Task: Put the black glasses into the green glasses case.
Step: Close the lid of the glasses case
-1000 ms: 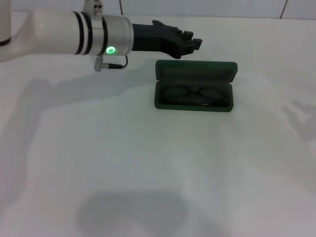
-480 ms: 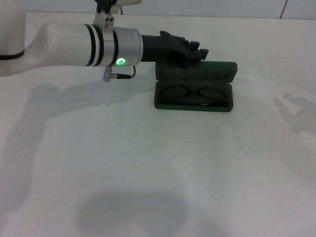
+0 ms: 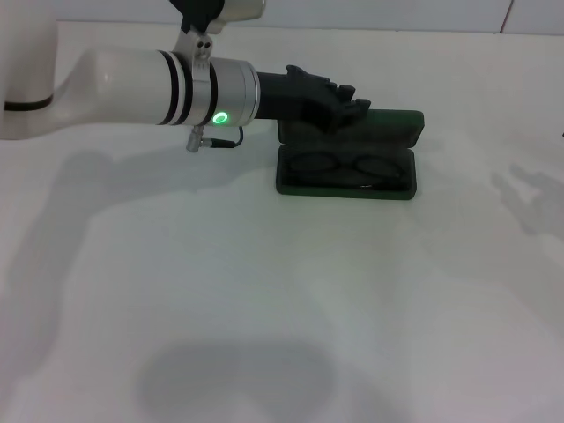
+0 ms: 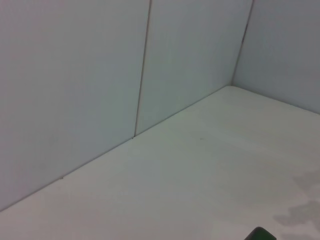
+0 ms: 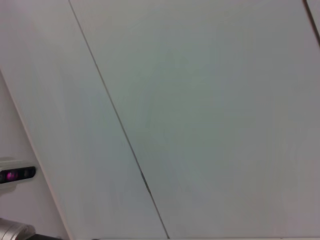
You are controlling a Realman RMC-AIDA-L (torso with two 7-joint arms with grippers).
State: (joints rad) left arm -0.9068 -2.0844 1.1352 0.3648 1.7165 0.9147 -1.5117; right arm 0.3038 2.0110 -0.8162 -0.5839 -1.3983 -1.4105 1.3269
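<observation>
The green glasses case lies open on the white table in the head view, its lid standing up at the back. The black glasses lie folded inside its lower half. My left gripper reaches in from the left and is at the upper left part of the lid, overlapping its top edge. A small dark green corner of the case shows at the edge of the left wrist view. My right gripper is out of view.
The white table spreads all around the case. A pale panelled wall stands behind it. My left arm spans the upper left of the head view, above the table.
My left arm has moved right and toward the case. Its gripper has gone from left of and behind the lid to overlapping the lid's upper left. Case and glasses have not moved.
</observation>
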